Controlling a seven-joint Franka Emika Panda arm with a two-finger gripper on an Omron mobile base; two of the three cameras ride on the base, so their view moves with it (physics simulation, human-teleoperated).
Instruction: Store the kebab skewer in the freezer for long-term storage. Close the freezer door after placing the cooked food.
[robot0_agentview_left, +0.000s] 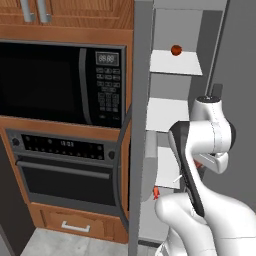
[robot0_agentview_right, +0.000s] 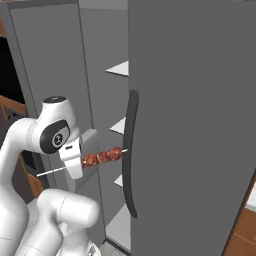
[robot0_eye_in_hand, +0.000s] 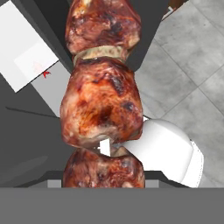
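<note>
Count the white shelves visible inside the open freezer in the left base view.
3: top shelf bearing a red ball, middle shelf, lower shelf partly behind the arm; others may be hidden.

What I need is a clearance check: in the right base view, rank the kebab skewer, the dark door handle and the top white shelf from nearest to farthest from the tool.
1. kebab skewer: clamped in the tool, pointing right.
2. dark door handle: just right of the skewer's tip.
3. top white shelf: high above, upper middle.
</note>
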